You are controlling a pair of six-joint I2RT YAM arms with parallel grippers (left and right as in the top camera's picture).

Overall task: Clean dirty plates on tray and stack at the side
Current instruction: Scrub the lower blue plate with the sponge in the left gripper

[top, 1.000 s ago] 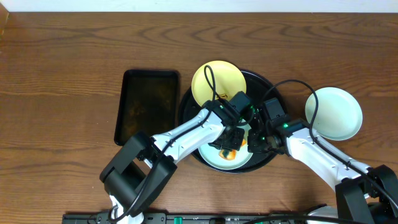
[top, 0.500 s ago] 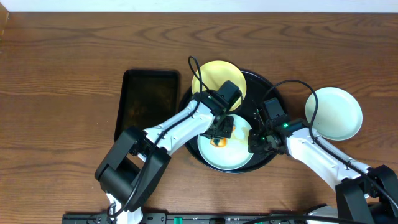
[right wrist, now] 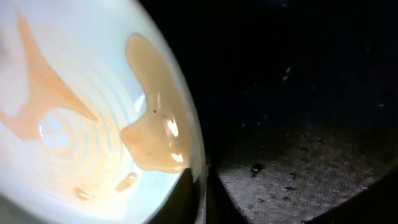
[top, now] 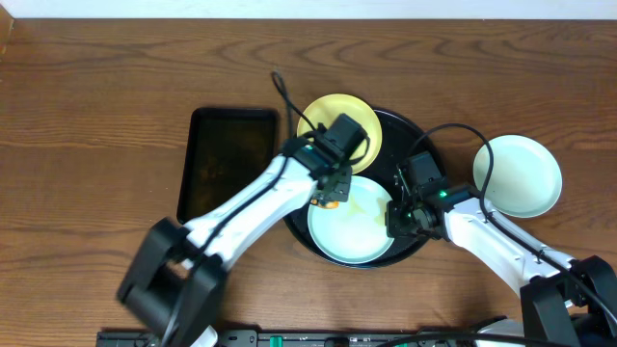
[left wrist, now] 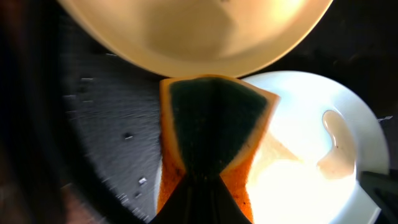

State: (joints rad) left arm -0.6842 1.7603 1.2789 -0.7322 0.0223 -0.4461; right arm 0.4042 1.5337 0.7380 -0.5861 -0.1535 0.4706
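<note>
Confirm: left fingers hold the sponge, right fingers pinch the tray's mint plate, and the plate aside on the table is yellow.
Wrong on colour: the overhead view shows the set-aside plate is mint-blue; the yellow plate sits at the tray rim.

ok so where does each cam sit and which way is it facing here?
Overhead: fixed above the table, facing straight down; shows left arm, right arm, with left gripper and right gripper over the tray.
Left wrist: on the left arm, facing down along its fingers at the sponge they pinch, yellow plate beyond; only fingertips show.
Right wrist: low over the tray, facing the smeared mint plate rim; its fingertips straddle it at bottom edge.
Shared: all three see tray and mint plate.
</note>
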